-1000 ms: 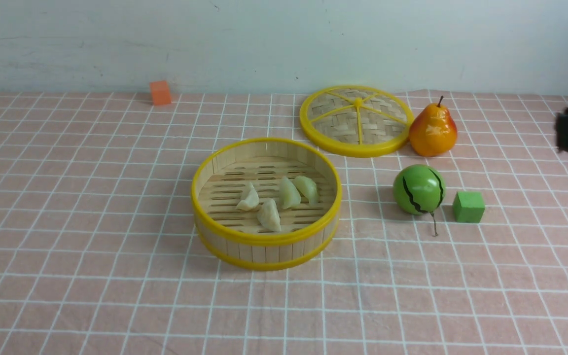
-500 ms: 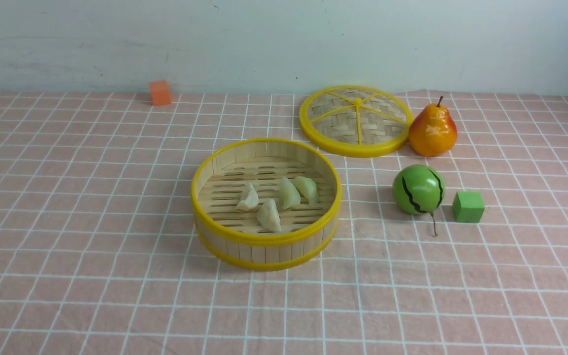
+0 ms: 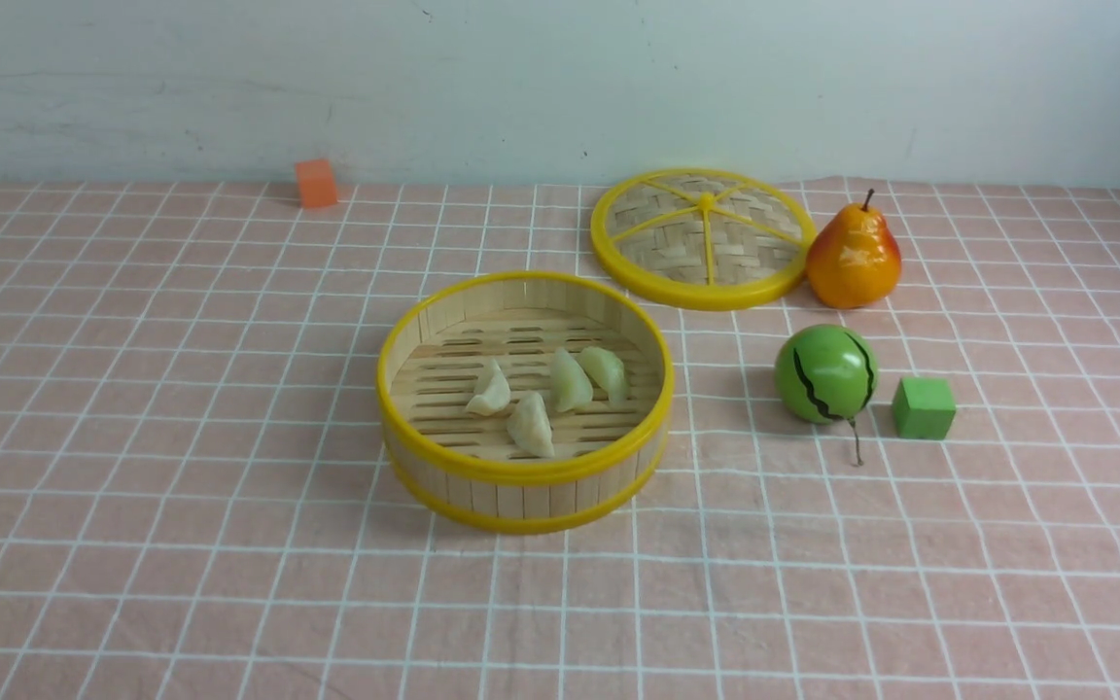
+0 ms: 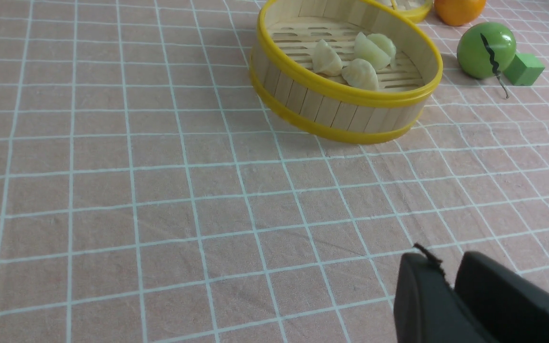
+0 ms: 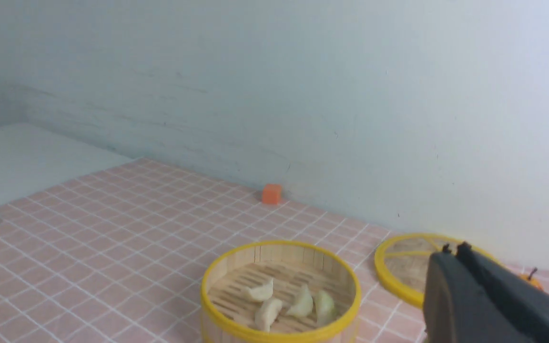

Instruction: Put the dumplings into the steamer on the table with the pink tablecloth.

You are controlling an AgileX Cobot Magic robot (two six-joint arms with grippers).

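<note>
The steamer (image 3: 524, 475) stands mid-table on the pink tablecloth (image 3: 132, 437). Several pale dumplings (image 3: 531, 423) lie on its slatted floor. They also show in the left wrist view (image 4: 360, 74) and the right wrist view (image 5: 267, 314). Neither gripper shows in the front view. My left gripper (image 4: 446, 271) is part open and empty, low over the cloth well short of the steamer (image 4: 341, 114). My right gripper (image 5: 453, 248) is shut and empty, raised off to the side of the steamer (image 5: 217, 286).
The flat woven lid (image 3: 701, 238) lies behind the steamer. A pear (image 3: 854, 258), a green ball (image 3: 825, 374) and a green cube (image 3: 924, 408) sit to the right. An orange cube (image 3: 316, 183) sits far back left by the wall.
My right arm, at the right edge of the front view one second ago, has drawn back out of that view. The steamer and dumplings have not moved.
</note>
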